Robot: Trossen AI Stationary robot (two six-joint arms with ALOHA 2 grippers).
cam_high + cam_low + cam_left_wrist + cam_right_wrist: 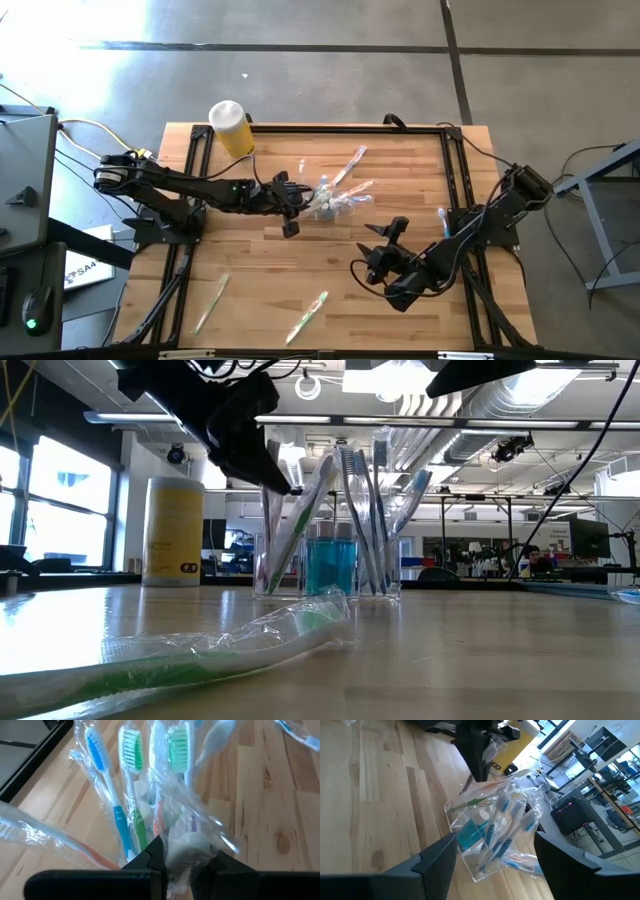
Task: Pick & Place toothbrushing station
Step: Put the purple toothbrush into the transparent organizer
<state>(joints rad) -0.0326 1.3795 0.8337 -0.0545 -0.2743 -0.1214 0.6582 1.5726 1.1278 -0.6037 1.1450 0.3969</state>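
Nearest the low camera, a wrapped toothbrush (215, 645) lay flat on the wooden table (300, 260), green handle blurred inside crinkled clear film. A second wrapped brush (211, 302) lay near the table's front-left edge, well apart from the first.

Toward the front right, the right gripper (380, 245) hovered above the boards with its dark fingers spread wide and nothing between them, pointed at the container.

At the table's middle stood the clear container (325, 565), a small square see-through plastic box, upright. It held many thin toothbrushes (131, 795) in pastel blue, green, orange and white, each sleeved in glossy wrinkled film, bristle heads fanning up and outward. A squat teal object (331, 565) showed through the wall. How many brushes there were could not be counted; the wrappers overlapped and blurred one another.

The left gripper (181, 862) was over the container from the left side, its fingers nearly closed around a bunch of wrapper film and what looked like a pale brush end. What exactly was pinched could not be made out, and in the low view the gripper was above the container's upper left corner.

Farther back, near the rear-left edge, stood a yellow bottle (233, 128) with a white cap, cylindrical and matte.
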